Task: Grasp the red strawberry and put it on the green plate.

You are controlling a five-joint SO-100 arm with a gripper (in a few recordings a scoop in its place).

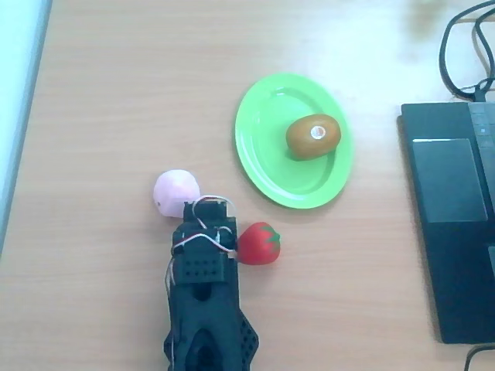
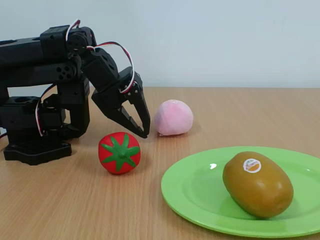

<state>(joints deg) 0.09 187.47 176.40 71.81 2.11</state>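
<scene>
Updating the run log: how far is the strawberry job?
Done: nothing placed; the green plate holds only a kiwi. In hand: the gripper hangs beside the red strawberry, which sits on the table, ungrasped. Left: grasp, carry, set on plate.

The only label in view is a small round sticker on top of the brown kiwi [image 2: 257, 185], which lies on the green plate [image 2: 200, 200]. In the fixed view the sticker shows an orange band and some dark marks on white, but its print is too small to read. In the overhead view it appears as a plain white spot.
</scene>
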